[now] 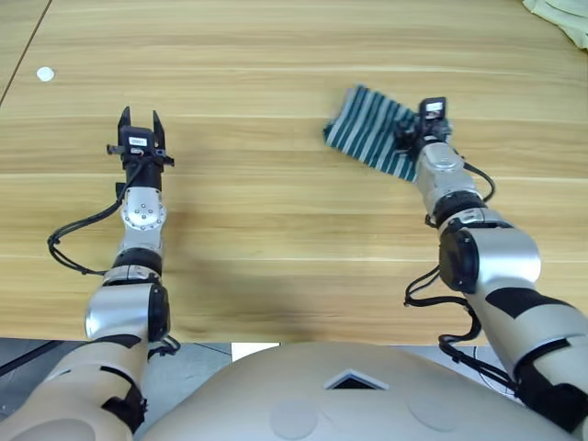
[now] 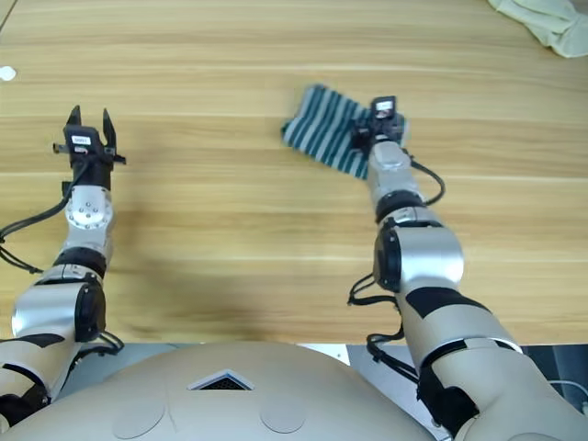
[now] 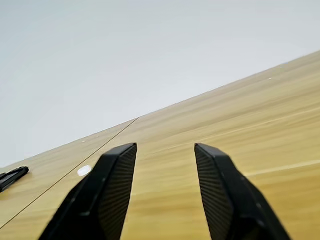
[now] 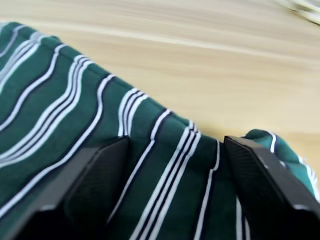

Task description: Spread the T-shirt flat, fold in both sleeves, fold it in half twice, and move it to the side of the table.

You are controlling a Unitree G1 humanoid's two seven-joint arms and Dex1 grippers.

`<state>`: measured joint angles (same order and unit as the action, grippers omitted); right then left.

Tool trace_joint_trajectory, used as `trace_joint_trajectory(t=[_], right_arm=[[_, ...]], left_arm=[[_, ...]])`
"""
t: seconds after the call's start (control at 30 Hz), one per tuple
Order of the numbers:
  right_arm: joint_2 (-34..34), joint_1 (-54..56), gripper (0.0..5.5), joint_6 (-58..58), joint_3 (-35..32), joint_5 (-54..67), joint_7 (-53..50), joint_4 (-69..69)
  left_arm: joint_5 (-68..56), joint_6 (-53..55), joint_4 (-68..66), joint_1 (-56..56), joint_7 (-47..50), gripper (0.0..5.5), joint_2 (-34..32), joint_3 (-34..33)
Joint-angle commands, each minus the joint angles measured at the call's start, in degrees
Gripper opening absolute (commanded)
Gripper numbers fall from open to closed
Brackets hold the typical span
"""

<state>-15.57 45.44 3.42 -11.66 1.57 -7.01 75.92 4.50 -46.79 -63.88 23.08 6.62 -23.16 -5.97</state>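
The T-shirt point(image 1: 366, 121), green with thin white stripes, is folded into a small packet right of the table's middle. My right gripper point(image 1: 413, 130) is quickly moving the packet along by its right end. In the right wrist view its fingers point(image 4: 95, 185) stand wide apart, open, with striped cloth point(image 4: 60, 90) spread between and under them. My left gripper point(image 1: 140, 118) is over bare wood at the left, far from the shirt. It is open with nothing between its fingers point(image 3: 112, 190).
The wooden table point(image 1: 276, 230) runs wide between the arms. A pale crumpled cloth point(image 1: 562, 18) lies at the far right corner. A small white disc point(image 1: 45, 73) sits at the far left, and a black object point(image 3: 12, 176) lies near it.
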Motion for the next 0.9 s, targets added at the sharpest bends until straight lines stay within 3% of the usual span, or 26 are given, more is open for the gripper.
trace_joint_trajectory(t=[0.03, 0.23, 0.43, 0.5, 0.57, 0.7, 0.77, 0.9], right_arm=[[-5.1, -5.2, 3.50, -3.3, -6.5, 4.0, -11.4, 1.1], [-10.6, -15.5, 3.50, -0.4, -16.0, 9.4, -27.9, 0.1], [-10.6, -16.6, 3.50, 5.3, -19.0, 10.7, -29.7, -2.3], [-11.1, -14.6, 3.50, 17.5, -12.9, 3.9, -27.8, -7.5], [-10.5, -13.4, 3.52, 31.2, -2.2, -8.6, -28.8, -16.3], [-0.4, -8.3, 3.52, 37.9, 12.8, -22.8, -28.9, -19.1], [4.8, -5.2, 3.52, 36.9, 15.7, -23.9, -26.6, -13.5], [11.1, -1.6, 3.52, 32.3, 12.9, -17.7, -16.4, -4.3]], left_arm=[[-2.0, 0.2, 2.1, -2.1, -0.5, 2.14, 1.8, -1.5], [-8.6, 3.4, 2.0, -2.6, -1.3, 2.14, 8.1, -5.9], [-14.6, 6.4, 3.8, -3.4, -7.7, 2.14, 13.3, -8.5], [-13.3, 4.8, 5.3, -3.2, -8.2, 2.14, 14.5, -7.4], [-8.6, 2.8, 5.8, -1.2, -6.8, 2.44, 15.1, -4.3], [-1.9, 3.4, 2.2, 6.1, -1.3, 3.11, 16.0, -0.5], [0.7, 4.5, -0.9, 10.1, 2.1, 3.41, 16.5, 0.8], [2.5, 6.6, -5.9, 13.8, 6.8, 3.87, 17.2, 1.3]])
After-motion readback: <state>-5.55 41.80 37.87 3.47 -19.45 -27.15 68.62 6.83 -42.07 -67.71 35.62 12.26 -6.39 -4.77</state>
